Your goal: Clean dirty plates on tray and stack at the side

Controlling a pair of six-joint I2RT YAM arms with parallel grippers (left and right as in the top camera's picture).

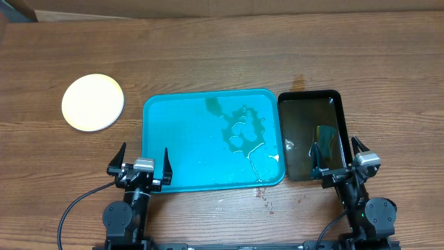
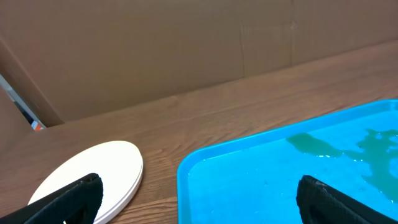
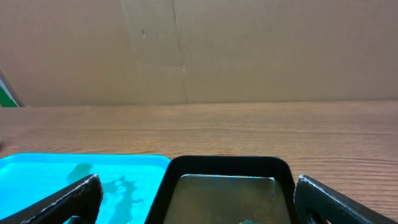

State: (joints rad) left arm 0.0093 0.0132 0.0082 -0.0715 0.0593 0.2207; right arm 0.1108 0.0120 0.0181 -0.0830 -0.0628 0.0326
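Note:
The turquoise tray point(image 1: 166, 132) lies mid-table, with no plates on it and wet with puddles point(image 1: 243, 132). A stack of plates point(image 1: 93, 103) sits on the wood at the far left, pale yellow-green on top; I cannot tell how many. It shows white in the left wrist view point(image 2: 93, 171), beside the tray point(image 2: 249, 180). My left gripper point(image 1: 139, 165) is open and empty at the tray's near left corner. My right gripper point(image 1: 340, 158) is open and empty over the near end of the black tray point(image 1: 309, 98).
The black tray holds murky water and a dark green sponge point(image 1: 325, 139); it also shows in the right wrist view point(image 3: 224, 168). Small reddish drips point(image 1: 262, 194) mark the wood in front of the turquoise tray. A cardboard wall point(image 3: 249, 50) stands behind the table.

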